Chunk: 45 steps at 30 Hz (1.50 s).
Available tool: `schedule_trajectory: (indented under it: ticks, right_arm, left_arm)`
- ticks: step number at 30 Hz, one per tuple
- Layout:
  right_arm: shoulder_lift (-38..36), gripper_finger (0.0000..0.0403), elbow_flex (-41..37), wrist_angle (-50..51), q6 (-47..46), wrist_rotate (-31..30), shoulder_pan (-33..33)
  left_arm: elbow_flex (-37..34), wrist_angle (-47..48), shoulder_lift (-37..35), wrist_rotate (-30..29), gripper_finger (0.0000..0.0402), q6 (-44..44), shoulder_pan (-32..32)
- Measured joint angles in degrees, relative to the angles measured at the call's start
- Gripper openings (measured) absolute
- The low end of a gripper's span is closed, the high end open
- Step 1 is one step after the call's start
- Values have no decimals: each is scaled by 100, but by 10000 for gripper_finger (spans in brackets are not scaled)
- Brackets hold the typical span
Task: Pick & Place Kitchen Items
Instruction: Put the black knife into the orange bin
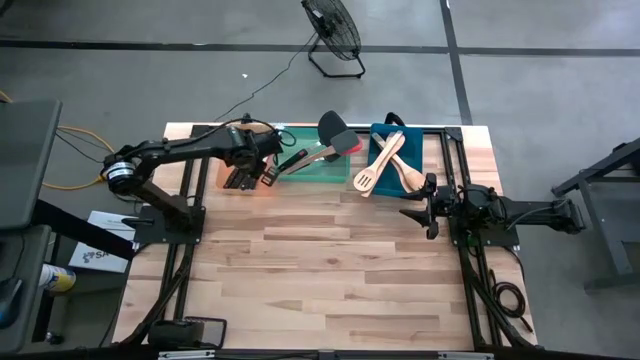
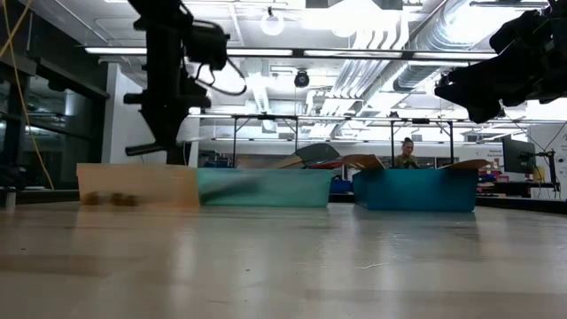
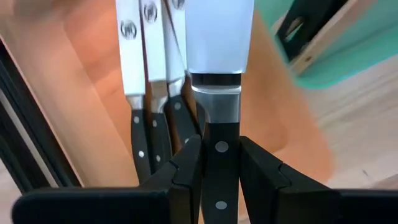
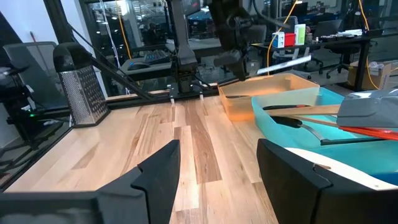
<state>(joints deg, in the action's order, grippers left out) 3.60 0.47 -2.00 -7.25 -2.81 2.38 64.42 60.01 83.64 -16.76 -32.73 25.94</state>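
Left wrist view: held knife (image 3: 219,74) cut off at the top, blade tip out of frame; handle end hidden behind the left gripper (image 3: 219,171). Knives (image 3: 149,93) in the orange tray (image 3: 81,93) also cut at the top, exact count unclear. Low view: orange tray front blurred, dark spots inside unidentifiable. Right gripper (image 2: 496,75) cut by the right edge, fingers not distinguishable there. Green tray (image 2: 266,188) walls hide most utensils. Person (image 2: 407,152) far behind, too small to detail.
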Motion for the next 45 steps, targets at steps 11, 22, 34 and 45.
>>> schedule_trajectory:
  ticks: [11, 22, 34, 45]
  right_arm:
    - [0, 205, 0, 0, 0, -2, 0]
    - [0, 205, 0, 2, 0, 0, 2]
    - [0, 205, 0, 2, 0, -2, 0]
    - [0, 205, -2, 3, 0, 0, 1]
  left_arm:
    - [-422, -511, 2, 132, 73, 291, 457]
    - [-424, -499, 28, 118, 73, 574, 642]
    - [-1345, -1210, 26, 283, 73, 704, 1023]
    - [-1366, -1235, 26, 589, 74, 947, 1346]
